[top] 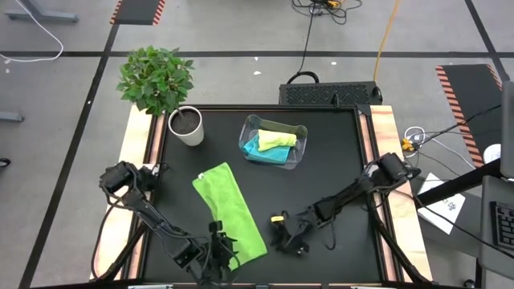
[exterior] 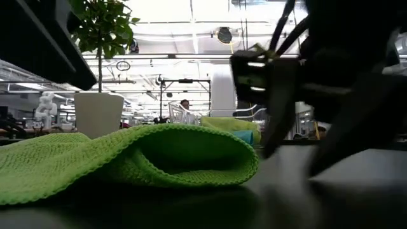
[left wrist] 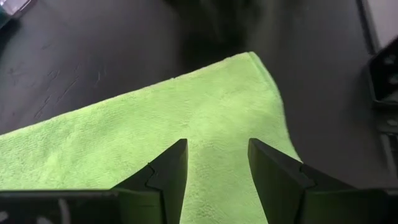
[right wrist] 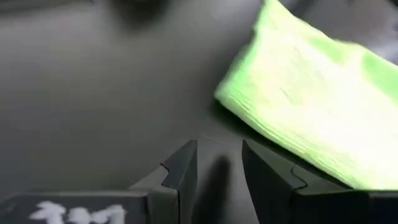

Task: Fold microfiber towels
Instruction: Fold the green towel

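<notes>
Green towel fills the low view's foreground, folded over on itself with its rounded fold toward the right; behind it stand a white pot and the bin, and a dark gripper hangs blurred at right.

From above, that towel lies as a long folded strip running diagonally across the black table. Left gripper sits at the strip's near end; right gripper rests on bare table just beside the towel. Farther back, the clear bin holds the yellow towel on top of the blue towel, with the potted plant beside it.

Left wrist: fingers spread apart over the towel, gripping nothing.

Right wrist: fingers parted and empty above bare table, the towel's folded end just ahead
</notes>
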`<action>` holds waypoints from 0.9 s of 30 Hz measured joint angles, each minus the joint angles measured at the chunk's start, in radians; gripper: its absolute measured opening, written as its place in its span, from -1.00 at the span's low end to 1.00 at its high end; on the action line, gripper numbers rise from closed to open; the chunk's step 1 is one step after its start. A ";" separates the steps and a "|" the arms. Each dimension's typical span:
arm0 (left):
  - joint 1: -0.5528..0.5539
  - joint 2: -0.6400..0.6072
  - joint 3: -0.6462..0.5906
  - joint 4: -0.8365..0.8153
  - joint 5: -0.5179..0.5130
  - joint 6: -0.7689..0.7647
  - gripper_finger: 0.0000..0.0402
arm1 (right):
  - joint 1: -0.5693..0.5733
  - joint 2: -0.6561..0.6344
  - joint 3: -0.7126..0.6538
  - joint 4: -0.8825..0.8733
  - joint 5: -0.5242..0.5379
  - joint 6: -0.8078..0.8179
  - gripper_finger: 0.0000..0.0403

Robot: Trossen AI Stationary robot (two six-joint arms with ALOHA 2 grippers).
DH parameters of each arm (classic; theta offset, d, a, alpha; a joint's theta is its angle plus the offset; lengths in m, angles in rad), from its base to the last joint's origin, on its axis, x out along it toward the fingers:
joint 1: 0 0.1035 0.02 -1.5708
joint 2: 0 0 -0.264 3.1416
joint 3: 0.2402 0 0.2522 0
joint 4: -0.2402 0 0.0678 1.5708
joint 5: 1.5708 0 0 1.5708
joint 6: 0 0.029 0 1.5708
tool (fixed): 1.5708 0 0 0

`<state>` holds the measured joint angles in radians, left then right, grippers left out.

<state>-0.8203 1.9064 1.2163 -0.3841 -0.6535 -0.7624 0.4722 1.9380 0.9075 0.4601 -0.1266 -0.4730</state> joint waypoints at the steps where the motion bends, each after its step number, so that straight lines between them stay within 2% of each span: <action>1: -0.005 0.000 0.000 0.001 -0.001 0.001 -0.14 | -0.001 0.005 0.012 -0.022 0.035 -0.016 -0.42; 8: -0.032 0.000 0.000 0.000 -0.011 0.021 -0.14 | 0.002 0.029 0.058 -0.031 0.132 -0.134 -0.42; 16: -0.046 0.000 -0.029 0.015 -0.029 0.007 -0.14 | 0.008 0.030 0.081 -0.015 0.137 -0.155 -0.42; 22: -0.043 0.000 -0.117 0.094 -0.028 -0.033 -0.14 | 0.046 0.030 0.081 -0.022 0.130 -0.194 -0.42; 27: -0.009 0.000 -0.185 0.215 -0.020 -0.008 -0.14 | 0.060 0.037 0.081 -0.008 0.130 -0.194 -0.42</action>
<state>-0.8298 1.9064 1.0318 -0.1695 -0.6732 -0.7708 0.5320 1.9749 0.9890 0.4520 0.0030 -0.6670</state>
